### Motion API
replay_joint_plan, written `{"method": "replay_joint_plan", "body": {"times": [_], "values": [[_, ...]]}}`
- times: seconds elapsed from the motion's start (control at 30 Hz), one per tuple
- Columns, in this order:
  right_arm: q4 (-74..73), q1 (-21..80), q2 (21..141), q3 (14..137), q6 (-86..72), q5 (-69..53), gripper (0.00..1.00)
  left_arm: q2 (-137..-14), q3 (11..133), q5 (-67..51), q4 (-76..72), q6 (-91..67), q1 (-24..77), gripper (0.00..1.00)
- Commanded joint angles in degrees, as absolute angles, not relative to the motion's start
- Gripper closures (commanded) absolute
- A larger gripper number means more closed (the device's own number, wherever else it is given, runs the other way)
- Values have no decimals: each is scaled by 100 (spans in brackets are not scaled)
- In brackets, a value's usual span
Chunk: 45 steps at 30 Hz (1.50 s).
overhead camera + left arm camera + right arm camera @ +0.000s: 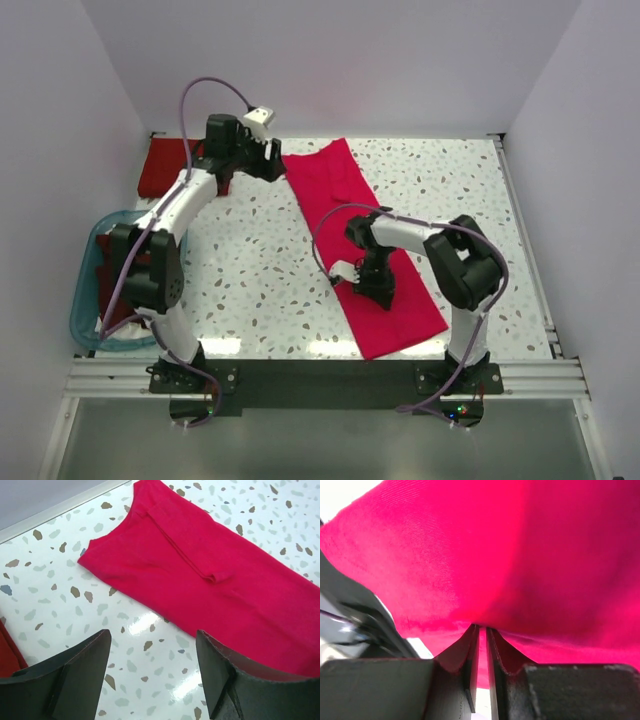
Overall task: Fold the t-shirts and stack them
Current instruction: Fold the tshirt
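While the table carries a crimson shirt laid as a long strip across its middle, a darker shirt sits at the far left corner. By the collar the left gripper hangs wide apart; the right gripper pinches the strip's near half.

Nothing legible noted: no text, label, brand, number or sign can be read in any of the three views (crimson t-shirt shows plain fabric, speckled table carries only its stone flecks)
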State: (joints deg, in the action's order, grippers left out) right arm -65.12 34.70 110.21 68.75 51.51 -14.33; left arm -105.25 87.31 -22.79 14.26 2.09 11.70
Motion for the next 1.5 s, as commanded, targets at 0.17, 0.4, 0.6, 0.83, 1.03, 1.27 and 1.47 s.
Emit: {"method": "replay_joint_plan", "body": {"times": [0.17,0.4,0.6,0.83,1.03,1.27,1.47], "values": [[-4889,4762,11812,7882,2983,-3022,84,-9256,7489,-2347,1336,123,1037,27],[-3762,5168,11787,8174,1460,-3603,73,-8675,6821,-2452,1458,132,923,25],[-3884,4660,10706,8375,1608,-3516,62,-9087,6952,-3233,1731,290,940,24],[-3878,3095,10774,8956,1890,-2771,66,-10061,7356,-3349,1372,150,1204,30],[-3489,2540,11934,9869,1749,-1706,75,-11090,7901,-3357,1240,-342,1353,45],[-3234,2479,12928,10555,1890,-1056,78,-11741,8024,-3138,1072,-694,1397,50],[-3059,2435,13420,10924,1934,-475,80,-12269,8296,-2849,1204,-694,1389,54]]}}
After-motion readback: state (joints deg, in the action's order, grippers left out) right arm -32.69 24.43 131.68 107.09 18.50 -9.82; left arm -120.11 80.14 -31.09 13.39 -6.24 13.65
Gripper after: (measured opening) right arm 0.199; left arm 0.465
